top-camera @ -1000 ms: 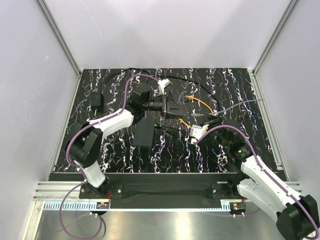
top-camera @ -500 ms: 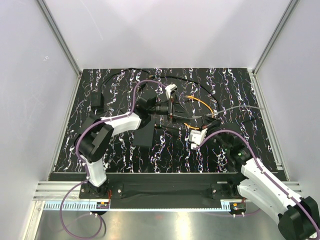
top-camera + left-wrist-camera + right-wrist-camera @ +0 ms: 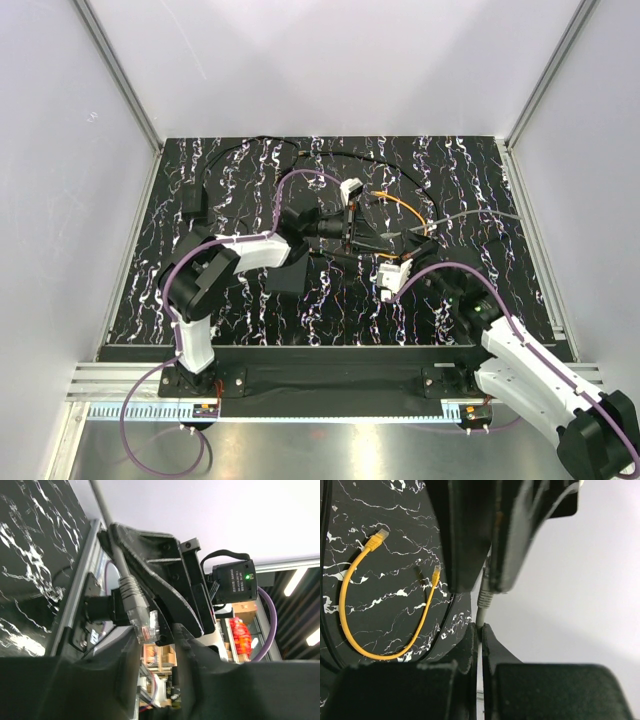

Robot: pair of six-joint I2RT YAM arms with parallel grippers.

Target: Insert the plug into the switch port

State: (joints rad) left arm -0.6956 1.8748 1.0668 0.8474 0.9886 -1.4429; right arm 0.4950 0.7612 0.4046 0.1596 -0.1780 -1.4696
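Observation:
The plug, clear with a grey boot on a grey cable, hangs in the air at mid-table. My right gripper is shut on the cable just behind the boot. In the left wrist view the plug's tip sits at the mouth of my left gripper, whose fingers stand apart with a gap on either side of it. Seen from above, the left gripper meets the right gripper right of centre. The flat black box with the switch port lies flat under the left forearm; its socket cannot be made out.
A yellow patch cable loops on the marbled mat behind the grippers. A small black block with a thin black cord sits at the back left. White walls and aluminium rails bound the mat.
My left arm has swung right and forward to the held plug, and its jaws have narrowed. The right gripper has stayed shut on the cable, shifting only slightly.

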